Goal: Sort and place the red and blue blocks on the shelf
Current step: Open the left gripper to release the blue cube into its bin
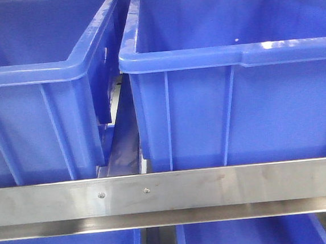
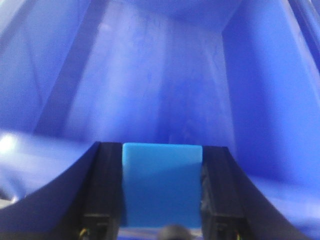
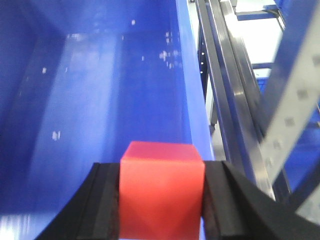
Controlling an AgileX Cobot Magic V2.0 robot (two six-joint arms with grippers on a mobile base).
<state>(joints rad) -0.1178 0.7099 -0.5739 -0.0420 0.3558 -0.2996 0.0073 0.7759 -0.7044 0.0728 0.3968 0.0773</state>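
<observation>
In the left wrist view my left gripper (image 2: 162,187) is shut on the bright blue block (image 2: 162,185), held between its black fingers (image 2: 102,190) at the near rim of a blue bin (image 2: 150,90). The right wrist view shows my right gripper (image 3: 161,197) shut on the red block (image 3: 161,192), hanging over the floor of another blue bin (image 3: 100,100) near its right wall. The shelf shows in the front view by its brushed front rail (image 1: 226,186) with two small screws. Neither gripper appears in the front view.
Two large blue bins (image 1: 40,87) (image 1: 233,76) stand side by side on the shelf, with a narrow gap between them. More blue bins (image 1: 241,235) sit on the level below. Steel rack posts and rails (image 3: 240,100) run to the right of the right-hand bin.
</observation>
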